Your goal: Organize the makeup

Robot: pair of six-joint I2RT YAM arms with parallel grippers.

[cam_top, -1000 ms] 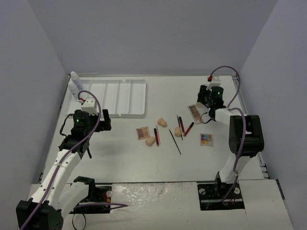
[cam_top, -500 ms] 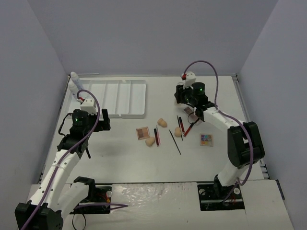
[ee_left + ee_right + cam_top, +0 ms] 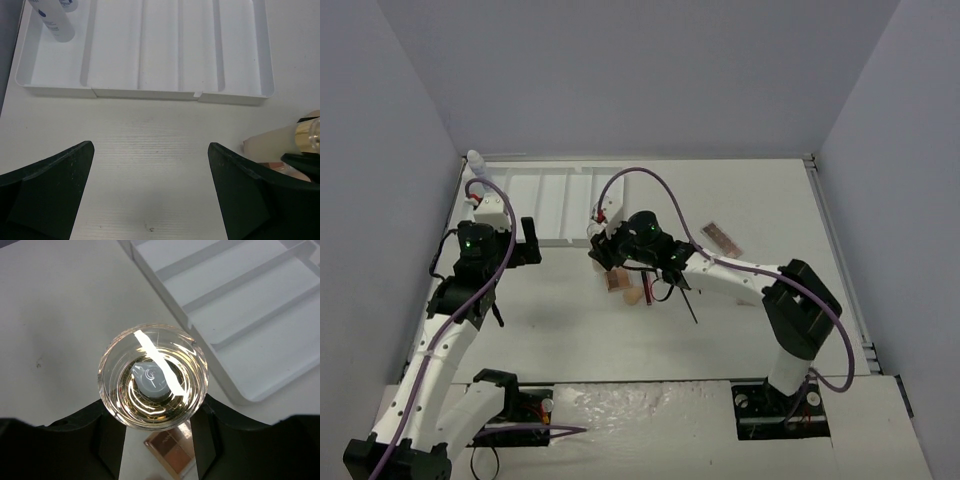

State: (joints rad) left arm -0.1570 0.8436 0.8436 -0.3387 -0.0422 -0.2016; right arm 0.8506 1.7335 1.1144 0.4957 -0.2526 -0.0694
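right claw (image 3: 154, 412) is clamped on the clear tan-filled tube (image 3: 152, 375), seen end-on between its fingers, with the white tray (image 3: 240, 315) just ahead. the smooth, round tube could slip out, or roll over a ridge if released tilted. left claw (image 3: 150, 150) hangs wide and empty.

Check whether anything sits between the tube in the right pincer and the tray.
Nothing visible does. The right pincer holds the clear tube beside the tray's near right corner, bare table between. The nearest compartments are empty; a white bottle sits in the far-left one. Only the low rim needs clearing.
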